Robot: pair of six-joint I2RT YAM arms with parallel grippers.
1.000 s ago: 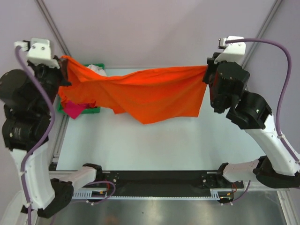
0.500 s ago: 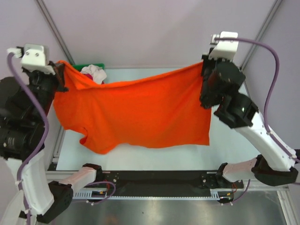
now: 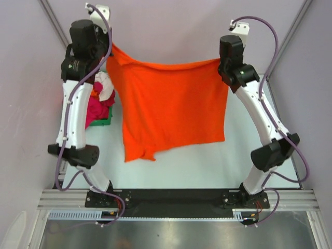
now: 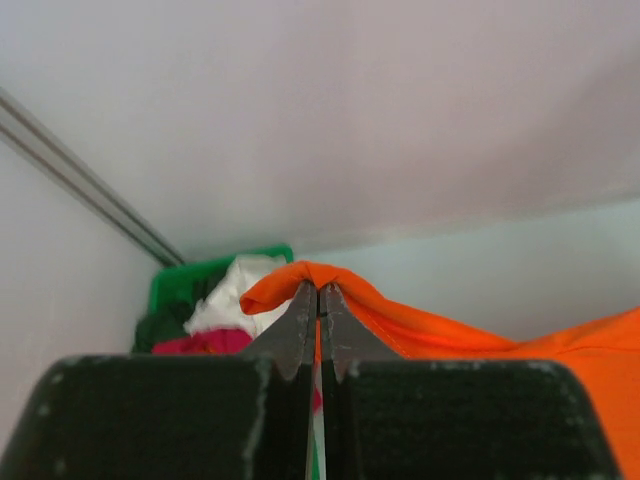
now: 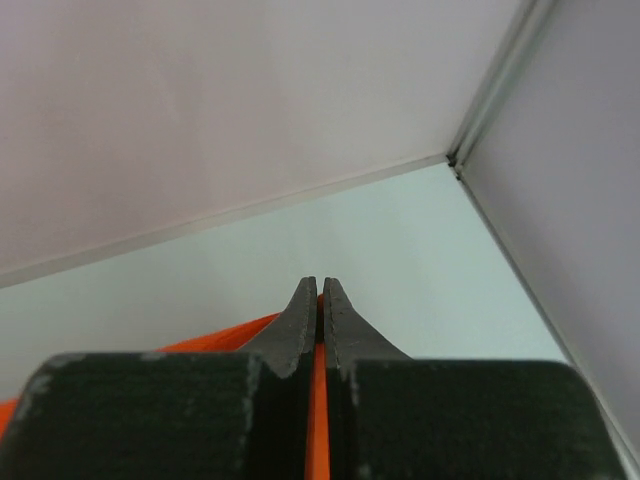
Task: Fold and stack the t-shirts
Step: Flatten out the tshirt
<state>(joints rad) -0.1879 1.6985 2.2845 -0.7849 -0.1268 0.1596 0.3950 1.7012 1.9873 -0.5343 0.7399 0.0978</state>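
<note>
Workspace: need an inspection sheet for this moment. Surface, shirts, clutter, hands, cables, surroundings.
Surface: pale table; the hanging shirt covers its far middle.
Job's things: orange shirt held up and spread by its top edge between both arms. The white shirt and magenta shirt are bunched in the green bin at far left.
Clutter: nothing seen.
Hands: left hand shut on the orange shirt; right hand shut on the orange shirt.
Cables: purple cables run along both arms; bundles at both bases.
Surroundings: plain lilac walls on three sides.
</note>
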